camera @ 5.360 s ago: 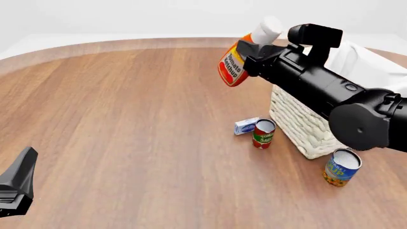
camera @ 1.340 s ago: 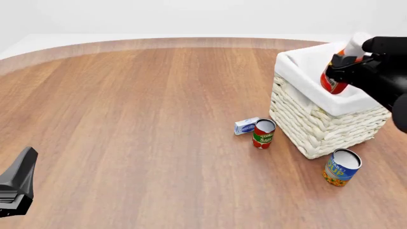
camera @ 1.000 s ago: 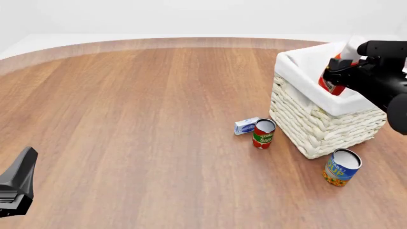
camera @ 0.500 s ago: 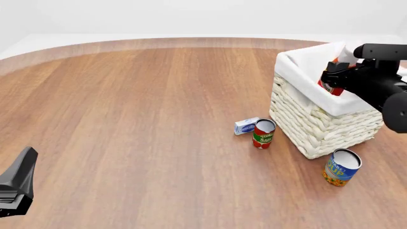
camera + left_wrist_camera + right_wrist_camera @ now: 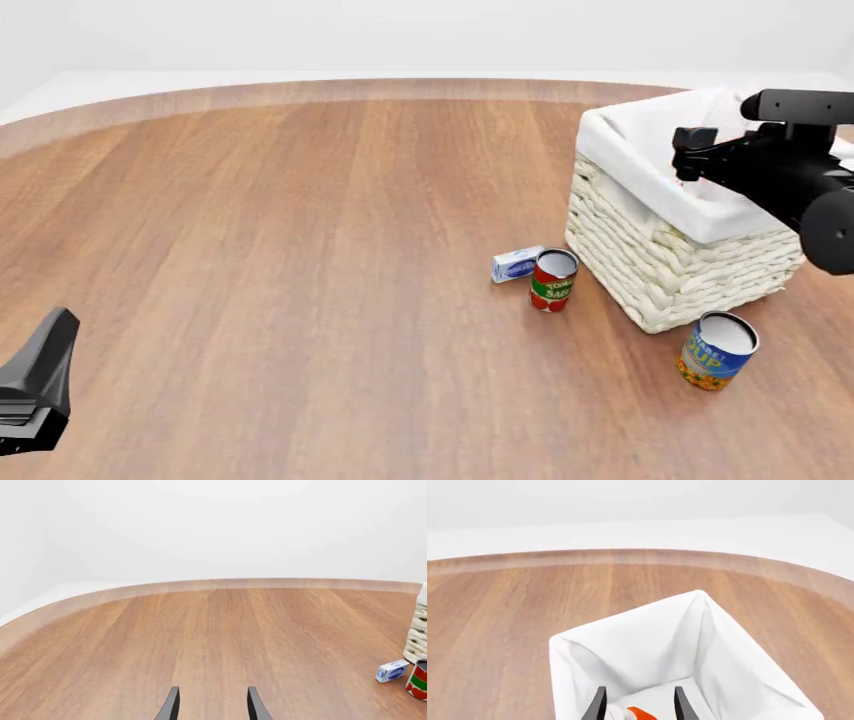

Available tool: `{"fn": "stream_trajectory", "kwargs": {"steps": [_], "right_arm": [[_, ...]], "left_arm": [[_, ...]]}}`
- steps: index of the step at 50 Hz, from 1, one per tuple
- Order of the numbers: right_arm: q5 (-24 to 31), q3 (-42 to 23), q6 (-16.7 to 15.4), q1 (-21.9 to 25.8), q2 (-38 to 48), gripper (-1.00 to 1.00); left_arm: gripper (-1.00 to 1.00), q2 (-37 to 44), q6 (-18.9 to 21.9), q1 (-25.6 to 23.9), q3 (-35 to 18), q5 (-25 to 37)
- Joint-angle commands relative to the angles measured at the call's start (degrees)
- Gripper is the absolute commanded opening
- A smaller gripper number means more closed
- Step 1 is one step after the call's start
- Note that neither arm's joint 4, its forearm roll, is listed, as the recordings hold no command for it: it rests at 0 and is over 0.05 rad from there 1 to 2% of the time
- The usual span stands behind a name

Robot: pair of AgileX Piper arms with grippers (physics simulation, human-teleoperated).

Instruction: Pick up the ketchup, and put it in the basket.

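Ketchup [image 5: 639, 713] inside basket [image 5: 641, 250]; no label legible; nearby can [image 5: 553, 280] "TOMATO".

Simulated wooden table [image 5: 267, 250], blank white backdrop

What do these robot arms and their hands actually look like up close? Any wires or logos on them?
Both are plain matte black. The right arm is chunky, with rounded cylindrical joints and a boxy block on top. Each hand ends in two thin, flat, tapering black fingers, as on the left hand and right hand. No cables, logos or markings show.
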Motion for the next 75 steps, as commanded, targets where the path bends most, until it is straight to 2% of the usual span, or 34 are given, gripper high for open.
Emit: {"fn": "stream_trajectory", "kwargs": {"steps": [1,18,47,75], "right_arm": [[-0.48,0.25,0.43,0.02,0.90,1.00],[-1.04,0.98,0.98,0.04,0.31,1.00],[-2.08,3.18,-0.11,1.66,-5.80,1.00],[-5.57,6.44,-2.90,9.23,-10.39,1.00]], "left_arm": [[1.00,0.00,0.00,0.00,0.00,0.00],[1.00,0.00,0.00,0.00,0.00,0.00],[1.00,0.00,0.00,0.00,0.00,0.00],[1.00,0.00,0.00,0.00,0.00,0.00]]}}
